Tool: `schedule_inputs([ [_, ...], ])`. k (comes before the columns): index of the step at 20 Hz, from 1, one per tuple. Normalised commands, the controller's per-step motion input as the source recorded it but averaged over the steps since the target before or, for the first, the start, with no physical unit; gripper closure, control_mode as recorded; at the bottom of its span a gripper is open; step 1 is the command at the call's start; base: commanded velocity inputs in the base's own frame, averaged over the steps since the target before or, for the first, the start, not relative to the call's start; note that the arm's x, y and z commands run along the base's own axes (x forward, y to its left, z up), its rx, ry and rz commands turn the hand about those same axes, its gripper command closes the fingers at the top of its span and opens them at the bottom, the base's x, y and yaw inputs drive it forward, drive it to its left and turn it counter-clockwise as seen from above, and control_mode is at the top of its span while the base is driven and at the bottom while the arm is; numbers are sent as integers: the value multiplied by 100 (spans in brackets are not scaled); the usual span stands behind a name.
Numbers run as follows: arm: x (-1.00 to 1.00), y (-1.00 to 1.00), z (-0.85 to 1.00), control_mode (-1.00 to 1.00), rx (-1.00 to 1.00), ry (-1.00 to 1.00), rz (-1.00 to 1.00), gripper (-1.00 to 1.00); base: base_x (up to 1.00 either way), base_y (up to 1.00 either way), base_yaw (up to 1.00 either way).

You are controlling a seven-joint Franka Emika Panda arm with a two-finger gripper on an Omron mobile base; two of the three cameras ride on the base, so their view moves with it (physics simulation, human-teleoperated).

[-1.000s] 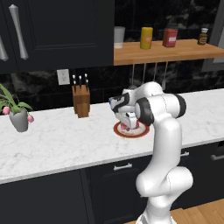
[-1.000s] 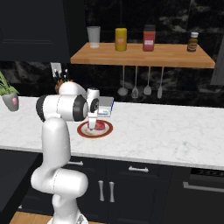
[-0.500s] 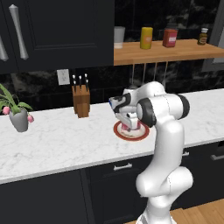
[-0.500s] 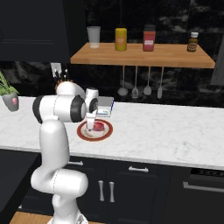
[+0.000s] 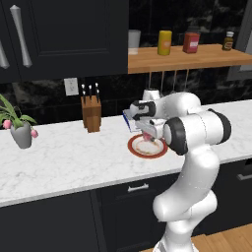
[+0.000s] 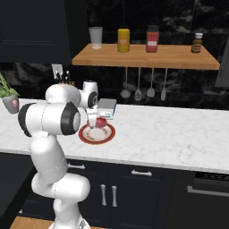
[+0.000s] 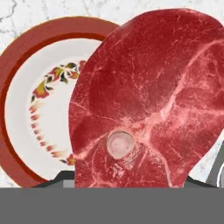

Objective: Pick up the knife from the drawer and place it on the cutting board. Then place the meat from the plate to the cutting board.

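Note:
My gripper [image 5: 149, 133] [image 6: 99, 121] points down over the plate [image 5: 134, 146] [image 6: 107, 135] and is shut on the meat [image 6: 101, 122], which hangs just above the plate. In the hand view the dark red, marbled meat [image 7: 148, 100] sits close to the camera. It covers the right part of the white, red-rimmed plate [image 7: 26, 105] below it. A black drawer front [image 5: 138, 187] with a small silver handle is shut under the counter edge. The knife and the cutting board are out of view.
A blue-and-white box [image 5: 130, 119] [image 6: 107, 108] lies right behind the plate. A wooden knife block [image 5: 91, 113] stands at the back left. A potted plant [image 5: 20, 132] is further left. Jars line a wooden shelf [image 6: 147, 56] with utensils hanging under it.
The gripper has risen a little with the meat, which now hangs off the plate. The arm has changed its pose and the base has stayed put.

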Motion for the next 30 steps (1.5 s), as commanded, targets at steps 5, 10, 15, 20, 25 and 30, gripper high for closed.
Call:
schedule_inputs([
  [5, -70, -22, 65, -100, 1, -1, 28, 100, 0, 0, 0],
  [10, -73, -24, 63, -100, 14, 0, 31, 100, 0, 0, 0],
  [15, -96, -3, 46, -100, 3, -1, 40, 100, 0, 0, 0],
  [20, -98, 0, 40, -100, 0, -13, 28, 100, 0, 0, 0],
  [25, -75, 0, 61, -100, 7, -17, 9, 100, 0, 0, 0],
  [30, -72, 0, 57, -100, 4, -15, 11, 100, 0, 0, 0],
])
